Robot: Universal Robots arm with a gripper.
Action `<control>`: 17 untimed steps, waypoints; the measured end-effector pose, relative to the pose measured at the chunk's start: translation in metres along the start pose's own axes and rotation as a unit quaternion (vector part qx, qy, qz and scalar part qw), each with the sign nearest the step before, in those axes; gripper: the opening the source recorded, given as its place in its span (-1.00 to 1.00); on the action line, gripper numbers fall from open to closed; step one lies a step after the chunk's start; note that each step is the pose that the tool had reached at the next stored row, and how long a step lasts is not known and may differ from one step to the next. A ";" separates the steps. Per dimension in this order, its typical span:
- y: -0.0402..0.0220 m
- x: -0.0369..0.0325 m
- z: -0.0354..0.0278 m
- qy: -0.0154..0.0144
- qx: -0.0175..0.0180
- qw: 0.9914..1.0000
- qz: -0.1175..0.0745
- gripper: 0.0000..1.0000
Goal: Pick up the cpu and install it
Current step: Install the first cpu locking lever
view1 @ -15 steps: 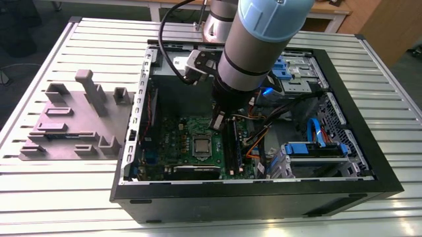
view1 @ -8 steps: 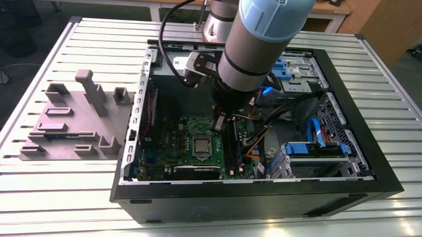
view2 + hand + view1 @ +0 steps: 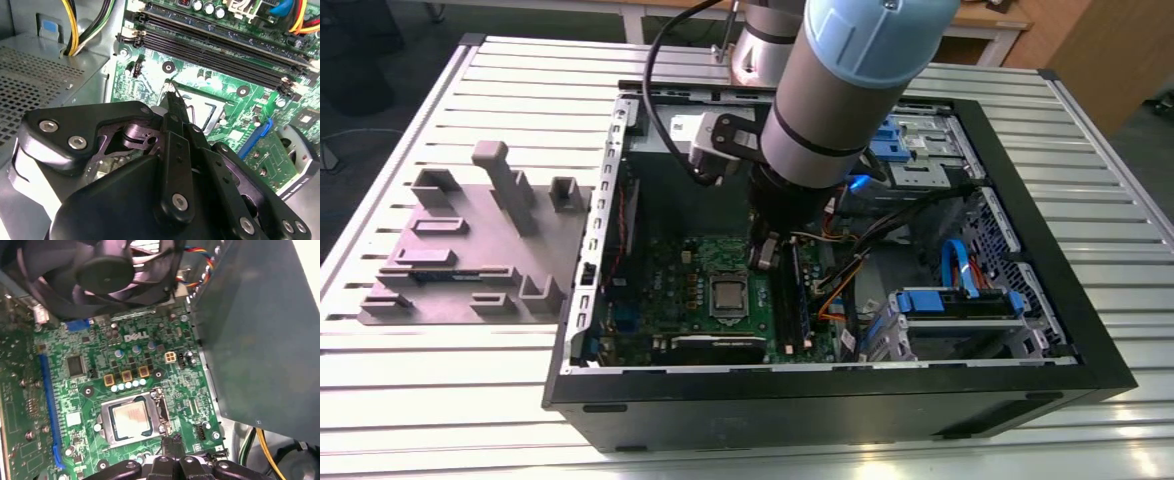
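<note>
The cpu [image 3: 131, 419] lies flat in the socket on the green motherboard [image 3: 75, 390], its silver top showing inside the metal frame. In the exterior view the cpu [image 3: 727, 293] sits in the middle of the board inside the open computer case. My gripper [image 3: 171, 441] hangs just beside the socket's edge, fingers pressed together and shut, with nothing seen between them. In the second wrist view the gripper [image 3: 172, 93] ends in a thin tip at the socket's corner, and its black body hides much of the cpu [image 3: 202, 109]. The gripper [image 3: 767, 258] is low in the case.
Black memory slots [image 3: 215, 45] run beside the socket. A black fan [image 3: 100, 270] and a grey metal box [image 3: 260, 340] flank the board. Coloured cables [image 3: 847, 270] and blue drive cages [image 3: 961, 300] fill the exterior view's right. A grey fixture [image 3: 467, 250] stands outside the case.
</note>
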State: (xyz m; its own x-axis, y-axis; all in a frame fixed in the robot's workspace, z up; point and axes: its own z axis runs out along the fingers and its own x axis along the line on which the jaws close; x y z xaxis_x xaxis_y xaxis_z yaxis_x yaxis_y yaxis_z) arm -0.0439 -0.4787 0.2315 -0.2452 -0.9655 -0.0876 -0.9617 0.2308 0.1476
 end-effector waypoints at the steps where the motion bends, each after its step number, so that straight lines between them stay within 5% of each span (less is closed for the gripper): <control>1: 0.0001 0.0008 0.0000 0.000 0.001 1.000 -0.003 -0.80; 8: 0.0009 0.0033 0.0000 0.002 0.009 1.000 -0.019 -0.80; 17: 0.0009 0.0043 0.0002 0.008 0.008 0.998 -0.068 -0.80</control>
State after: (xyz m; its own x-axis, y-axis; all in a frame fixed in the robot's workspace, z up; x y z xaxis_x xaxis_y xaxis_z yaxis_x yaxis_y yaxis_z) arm -0.0458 -0.4825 0.2311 -0.1102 -0.9897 -0.0908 -0.9880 0.0992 0.1187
